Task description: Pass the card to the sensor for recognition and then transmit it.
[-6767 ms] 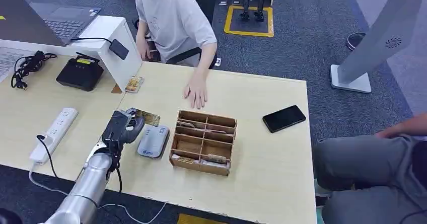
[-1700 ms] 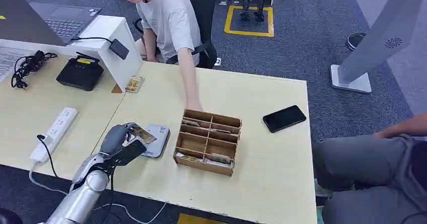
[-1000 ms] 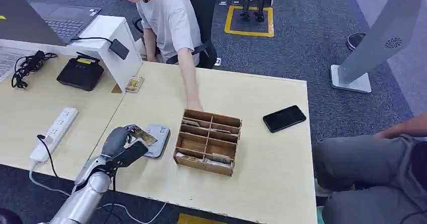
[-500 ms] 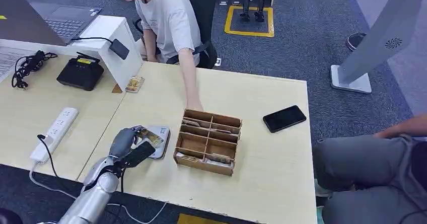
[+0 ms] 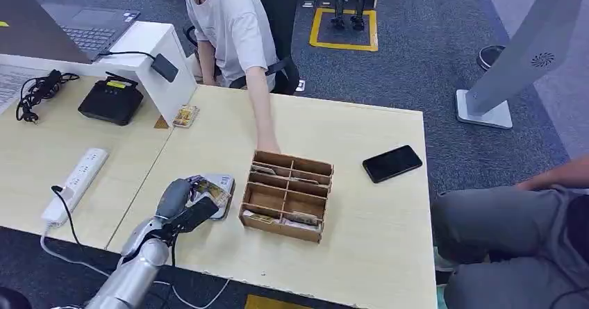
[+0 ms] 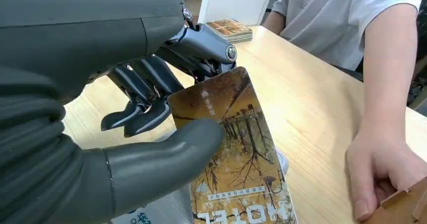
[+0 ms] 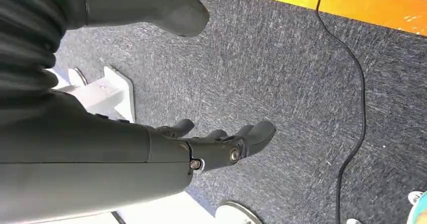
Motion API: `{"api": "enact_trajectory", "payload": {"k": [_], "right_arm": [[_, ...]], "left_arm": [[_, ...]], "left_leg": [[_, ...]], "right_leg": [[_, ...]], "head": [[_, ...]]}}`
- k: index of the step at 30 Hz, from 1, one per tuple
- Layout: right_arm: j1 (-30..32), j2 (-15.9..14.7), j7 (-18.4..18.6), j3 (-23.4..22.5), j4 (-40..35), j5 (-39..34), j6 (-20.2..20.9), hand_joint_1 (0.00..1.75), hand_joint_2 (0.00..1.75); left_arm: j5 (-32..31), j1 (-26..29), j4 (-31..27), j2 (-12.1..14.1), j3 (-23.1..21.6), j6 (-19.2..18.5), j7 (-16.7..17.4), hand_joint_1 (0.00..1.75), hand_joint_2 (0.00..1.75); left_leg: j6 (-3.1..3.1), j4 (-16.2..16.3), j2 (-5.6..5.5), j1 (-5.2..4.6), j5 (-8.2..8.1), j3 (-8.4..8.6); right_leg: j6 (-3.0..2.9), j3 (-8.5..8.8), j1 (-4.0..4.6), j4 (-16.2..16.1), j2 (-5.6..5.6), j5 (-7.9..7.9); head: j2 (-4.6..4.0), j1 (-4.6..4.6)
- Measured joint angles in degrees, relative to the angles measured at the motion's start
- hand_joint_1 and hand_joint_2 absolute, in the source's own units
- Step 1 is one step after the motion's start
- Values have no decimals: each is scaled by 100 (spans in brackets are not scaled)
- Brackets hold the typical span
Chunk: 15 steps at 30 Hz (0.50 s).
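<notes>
Now the card, printed with bare trees on a yellow-brown ground, is pinched in the left hand, thumb pressed on its printed face and the darker fingers curled behind its far edge; it is held over the sensor, a flat pale-grey pad lying on the surface just beside the wooden organiser; whether card and pad touch cannot be told. A person's hand rests at the far rim of the organiser, the arm reaching from a seated person in a light shirt; in the left wrist view that hand lies close to the card's edge. A small stack of cards sits near the white stand, and a black phone lies well apart toward the other side of the surface. A white power strip and a black box lie further left. The right hand hangs over dark carpet, fingers loosely curled and apart, holding nothing.
</notes>
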Motion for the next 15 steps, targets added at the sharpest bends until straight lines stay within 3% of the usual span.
{"api": "enact_trajectory", "payload": {"k": [15], "right_arm": [[-6,0,-35,7,0,4,-22,0,175]], "left_arm": [[22,2,42,-37,0,2,-2,175,175]], "left_leg": [[0,0,0,0,0,-1]], "right_leg": [[0,1,0,0,0,0]], "head": [[0,-2]]}}
